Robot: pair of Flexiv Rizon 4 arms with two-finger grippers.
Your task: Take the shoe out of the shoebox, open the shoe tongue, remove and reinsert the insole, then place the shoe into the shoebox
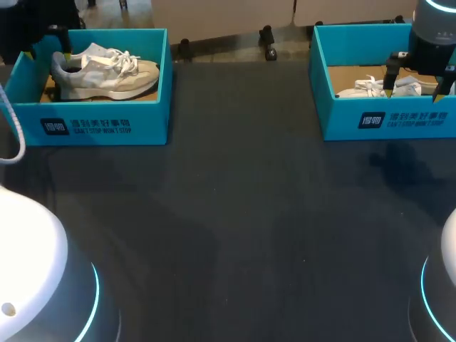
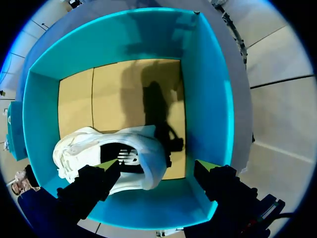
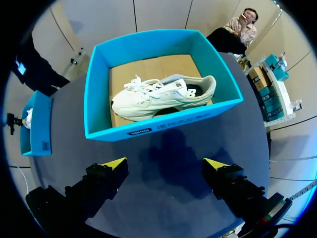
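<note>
Two teal shoeboxes stand at the back of the dark table. The left shoebox (image 1: 100, 125) holds a white and beige shoe (image 1: 107, 71) standing on its sole. My left gripper (image 2: 157, 166) hangs open just above that shoe (image 2: 94, 148) at its heel end, inside the box walls (image 2: 208, 99), touching nothing. The right shoebox (image 1: 399, 121) holds a white shoe (image 1: 370, 87) with its toe to the left. My right gripper (image 1: 413, 87) is open and empty, high over the table just in front of that box (image 3: 148, 130) and its shoe (image 3: 158, 96).
The dark table top (image 1: 242, 228) spreads wide between and in front of the two boxes. My arms' white bases sit at the near left corner (image 1: 35, 271) and near right corner (image 1: 442, 285). In the right wrist view the left box (image 3: 34, 126) shows far off to the side.
</note>
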